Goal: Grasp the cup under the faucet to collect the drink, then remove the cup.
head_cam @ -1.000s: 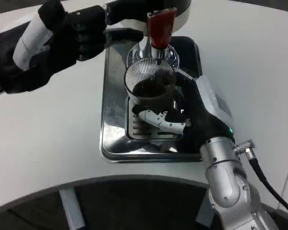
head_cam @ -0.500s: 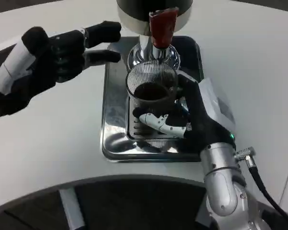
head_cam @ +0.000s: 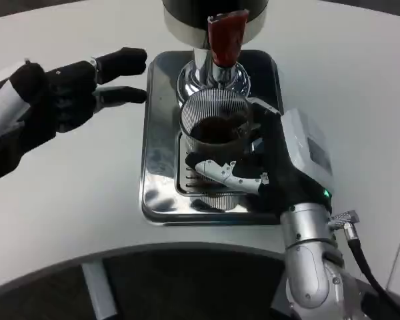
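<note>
A ribbed clear cup [head_cam: 215, 127] with dark drink in it is held above the drip grate of the steel tray [head_cam: 159, 167], just below the faucet with its red lever [head_cam: 226, 37]. My right hand [head_cam: 267, 167] grips the cup from the right, its fingers wrapped around the lower front of the cup. My left hand [head_cam: 60, 100] hovers over the white table left of the tray, fingers spread and pointing toward the dispenser, holding nothing.
The dispenser body [head_cam: 213, 17] rises at the back edge of the tray. A black cable [head_cam: 370, 267] hangs from my right forearm. The white table's curved front edge [head_cam: 120, 250] runs below the tray.
My left hand has drawn back from the faucet lever, moving left and down over the table. The right hand keeps its hold on the cup, which now shows slightly lower.
</note>
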